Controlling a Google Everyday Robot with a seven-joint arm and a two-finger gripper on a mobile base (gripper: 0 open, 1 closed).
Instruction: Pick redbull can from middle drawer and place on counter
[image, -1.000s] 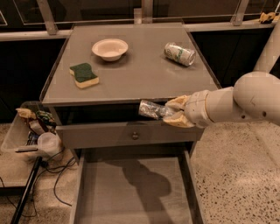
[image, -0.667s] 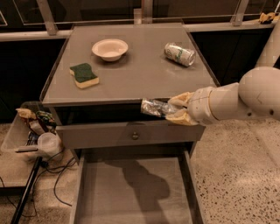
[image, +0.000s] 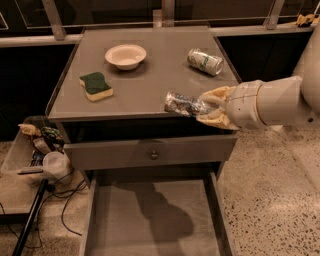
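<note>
The gripper (image: 205, 107) is reaching in from the right of the counter (image: 145, 92), at the counter's front right corner. Its tan fingers (image: 216, 94) are clamping the redbull can (image: 185, 104) from above and below. The can is lying sideways in that grasp, its free end pointing left along the counter's front edge. It is sitting over the counter's front rim. It is hanging above the surface, not touching it. The white arm (image: 270, 102) is stretching away past the counter's right side.

The middle drawer (image: 155, 225) is standing pulled out below the counter's front, and its flat grey floor is showing the arm's shadow. Between it and the counter, a grey drawer panel (image: 115, 152) with a small round knob (image: 154, 155) is sitting shut.

On the counter, a pale bowl (image: 125, 55) is resting towards the back, left of centre. A green and yellow sponge (image: 96, 86) is lying near the counter's left side, in front of the bowl. A paler silver can with green markings (image: 205, 61) is lying on its side near the counter's back right corner, well apart from the gripped can.

Left of the counter and lower down, a clear tray (image: 15, 160) is holding assorted clutter, with a plastic cup (image: 54, 164) beside it.
</note>
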